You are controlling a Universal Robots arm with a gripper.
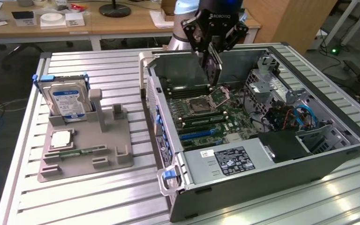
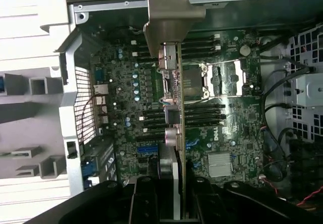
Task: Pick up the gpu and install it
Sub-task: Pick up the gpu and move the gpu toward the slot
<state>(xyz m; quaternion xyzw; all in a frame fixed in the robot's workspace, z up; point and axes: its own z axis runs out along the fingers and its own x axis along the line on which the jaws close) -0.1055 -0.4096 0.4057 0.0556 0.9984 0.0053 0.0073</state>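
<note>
Across the middle and right of the bench [image 1: 92, 197]: open computer case [image 1: 330, 154] lying on its side, power supply [image 1: 227, 161] at the near end, motherboard [image 1: 211, 117] exposed behind it. Toward the bench edge on the exterior view's left: grey holder [image 1: 86, 154] with an upright hard drive [image 1: 67, 101], blue-white label facing out. Farther back, over the motherboard inside the case: gpu [image 1: 215, 65] [image 2: 174, 108] hanging on edge, silver bracket [image 2: 169, 12] at one end. Gripped at its upper part by the pincer [image 1: 214, 47] [image 2: 174, 199], fingers [image 2: 146, 201] drawn narrow against both faces.
</note>
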